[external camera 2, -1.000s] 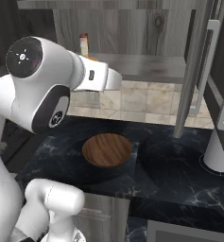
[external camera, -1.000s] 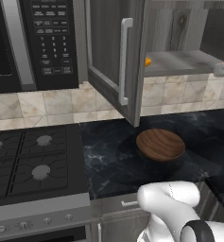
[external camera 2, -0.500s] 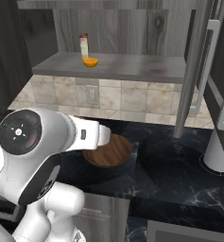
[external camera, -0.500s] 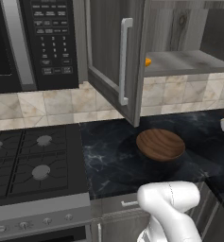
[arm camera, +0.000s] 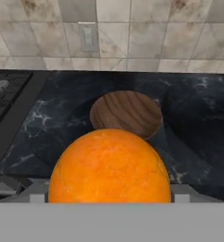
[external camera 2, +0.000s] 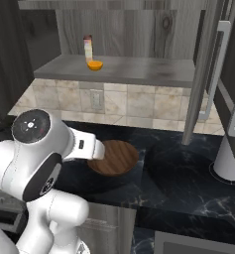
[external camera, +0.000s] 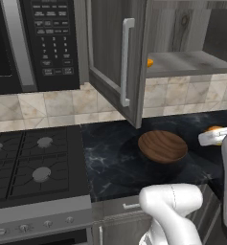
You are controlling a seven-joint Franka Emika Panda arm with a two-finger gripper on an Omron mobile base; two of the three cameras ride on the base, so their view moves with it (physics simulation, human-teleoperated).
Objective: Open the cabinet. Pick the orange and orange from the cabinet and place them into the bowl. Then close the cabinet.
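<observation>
The cabinet (external camera: pixel 116 57) stands with both doors swung open; its right door (external camera 2: pixel 223 79) juts out over the counter. One orange (external camera 2: pixel 94 65) rests on the cabinet shelf, also visible past the left door's edge (external camera: pixel 150 62). The other orange (arm camera: pixel 109 165) looms large in the hand view, covering the fingertips. My gripper (external camera: pixel 214 137) is shut on this orange (external camera: pixel 214 128) low over the counter, to the right of the bowl. The wooden bowl (external camera: pixel 162 146) sits on the dark marble counter with nothing in it (external camera 2: pixel 116 158), and lies just ahead of the held orange (arm camera: pixel 126 113).
A black microwave (external camera: pixel 36 43) hangs left of the cabinet above a gas stove (external camera: pixel 33 167). A slim bottle (external camera 2: pixel 88 47) stands behind the shelf orange. A pale round stand (external camera 2: pixel 229 158) sits on the counter at right. A wall outlet (arm camera: pixel 88 37) is on the tiles.
The arm has swung down from shelf height to just above the counter with an orange in the gripper, drawing a little nearer to the bowl. One orange stays on the shelf.
</observation>
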